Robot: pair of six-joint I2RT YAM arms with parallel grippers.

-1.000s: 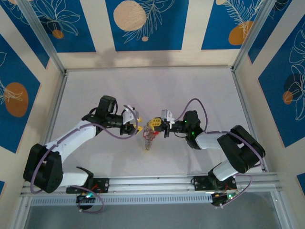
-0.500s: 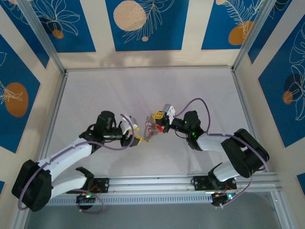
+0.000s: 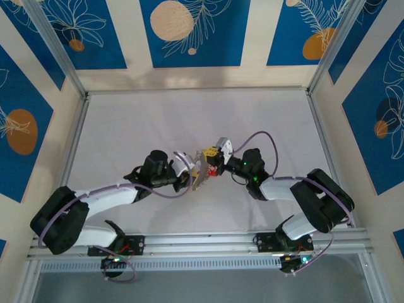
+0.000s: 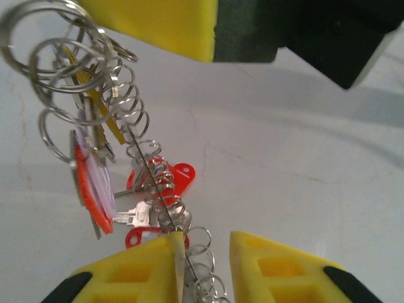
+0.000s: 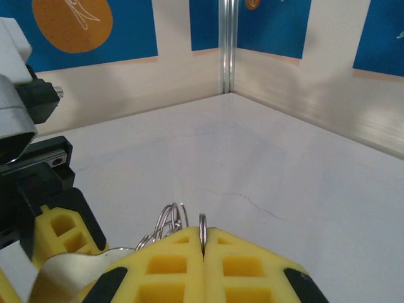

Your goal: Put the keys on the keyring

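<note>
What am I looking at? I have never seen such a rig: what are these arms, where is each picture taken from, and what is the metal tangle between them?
These are two robots, a left arm and a right arm, bolted at the near edge of a table. One camera looks down from above and behind them. The other two sit on the wrists, so the yellow blocks at the bottom are that arm's own fingers. Between the arms is the keyring, a thin curved metal plate hung with small rings, red tags and a silvery key. The right gripper is shut on one of its wire loops. The left gripper has its fingers slightly apart, the plate's edge lying against one of them.
</note>
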